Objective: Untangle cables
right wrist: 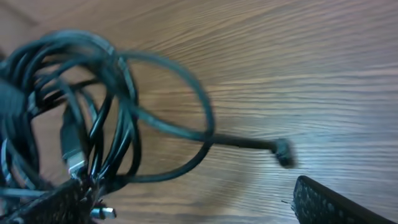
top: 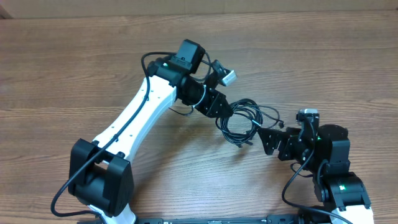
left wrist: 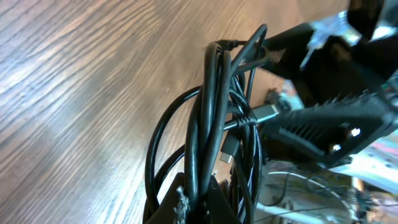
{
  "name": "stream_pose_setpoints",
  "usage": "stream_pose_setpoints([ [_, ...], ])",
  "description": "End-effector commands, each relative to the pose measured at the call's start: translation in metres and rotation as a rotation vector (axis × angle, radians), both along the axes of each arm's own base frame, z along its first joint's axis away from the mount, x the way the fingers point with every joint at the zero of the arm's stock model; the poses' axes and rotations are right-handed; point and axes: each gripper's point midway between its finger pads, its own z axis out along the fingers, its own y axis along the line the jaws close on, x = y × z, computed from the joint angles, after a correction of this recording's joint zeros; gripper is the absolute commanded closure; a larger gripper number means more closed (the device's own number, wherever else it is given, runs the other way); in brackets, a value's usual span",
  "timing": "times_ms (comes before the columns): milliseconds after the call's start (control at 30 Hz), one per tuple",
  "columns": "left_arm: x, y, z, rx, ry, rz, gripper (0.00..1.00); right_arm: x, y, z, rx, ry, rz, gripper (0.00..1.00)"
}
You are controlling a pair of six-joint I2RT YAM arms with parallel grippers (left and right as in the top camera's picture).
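Separating step: left pincer [top: 219, 107] clamps the cables [top: 244, 119] at mid bench [top: 74, 62], bundle seemingly lifted; right pincer [top: 268, 138] gapes wide just right of the loops. Next it must close on one loose strand and pull rightward.

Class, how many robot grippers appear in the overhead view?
2. The left gripper is shut on the cables near the middle; the right gripper stands open just right of that bundle. None seems hidden.

A brown wood-grain table [top: 62, 62] fills the view.
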Motion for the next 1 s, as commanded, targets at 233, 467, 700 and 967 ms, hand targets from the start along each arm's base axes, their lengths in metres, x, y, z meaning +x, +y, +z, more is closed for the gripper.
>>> stream_pose_setpoints([
  [233,-0.02,-0.016,0.055,-0.252,-0.046,-0.137,0.96,0.001,0.006,0.011,0.003,-0.04,0.048,0.0],
  [467,-0.036,-0.021,0.084,-0.439,-0.025,-0.225,0.96,0.003,-0.02,-0.007,-0.061,0.042,-0.118,0.0],
  [700,-0.036,-0.021,0.085,-0.447,-0.025,-0.226,0.96,0.002,-0.048,-0.033,-0.126,0.164,-0.294,0.0],
  [967,-0.006,-0.012,0.055,-0.227,0.023,-0.036,0.96,0.001,-0.048,-0.035,-0.099,0.191,-0.324,0.0],
])
